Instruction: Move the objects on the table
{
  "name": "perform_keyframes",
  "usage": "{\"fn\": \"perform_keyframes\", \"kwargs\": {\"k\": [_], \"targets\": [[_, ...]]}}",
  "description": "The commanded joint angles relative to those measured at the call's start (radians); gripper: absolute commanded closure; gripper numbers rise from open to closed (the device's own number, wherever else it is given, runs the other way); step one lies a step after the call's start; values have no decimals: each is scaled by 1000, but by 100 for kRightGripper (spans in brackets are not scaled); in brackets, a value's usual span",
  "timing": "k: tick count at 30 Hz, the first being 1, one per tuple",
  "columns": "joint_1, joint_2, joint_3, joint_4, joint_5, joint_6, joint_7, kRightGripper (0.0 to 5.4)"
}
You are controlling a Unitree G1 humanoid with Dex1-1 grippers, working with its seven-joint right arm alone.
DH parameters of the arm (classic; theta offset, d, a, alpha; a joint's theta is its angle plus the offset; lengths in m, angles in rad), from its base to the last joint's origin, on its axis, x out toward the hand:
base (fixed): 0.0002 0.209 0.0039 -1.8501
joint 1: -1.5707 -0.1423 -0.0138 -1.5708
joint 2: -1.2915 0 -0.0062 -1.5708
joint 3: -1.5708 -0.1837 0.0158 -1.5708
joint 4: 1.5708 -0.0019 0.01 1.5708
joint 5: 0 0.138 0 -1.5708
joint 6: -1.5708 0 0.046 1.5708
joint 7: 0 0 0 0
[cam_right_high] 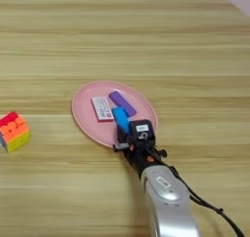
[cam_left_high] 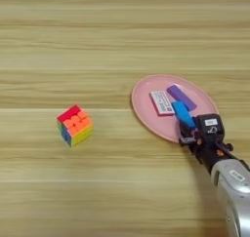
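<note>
One end of the blue block (cam_left_high: 182,113) is hidden by the pincer (cam_left_high: 187,130), which is clenched on it over the pink plate (cam_left_high: 144,108). The puzzle cube (cam_left_high: 74,125) is seen well left of the plate on the striped wooden bench (cam_left_high: 97,36).

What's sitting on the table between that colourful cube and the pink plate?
Nothing: between the puzzle cube and the pink plate there is only bare wooden table, clearest in the left eye view.
</note>
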Motion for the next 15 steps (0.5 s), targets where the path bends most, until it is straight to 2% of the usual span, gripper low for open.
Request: {"fn": "perform_keyframes", "kwargs": {"k": [1,3,7,13,15], "targets": [[-33,-28,-16,-23,-8,-16,-19,323],[-38,-24,-22,-23,0,-19,-17,278],[-45,-11,-35,-37,24,-38,-15,230],[-45,-8,-42,-43,33,-43,-18,129],[-48,-1,-48,-55,44,-68,-18,97]]}}
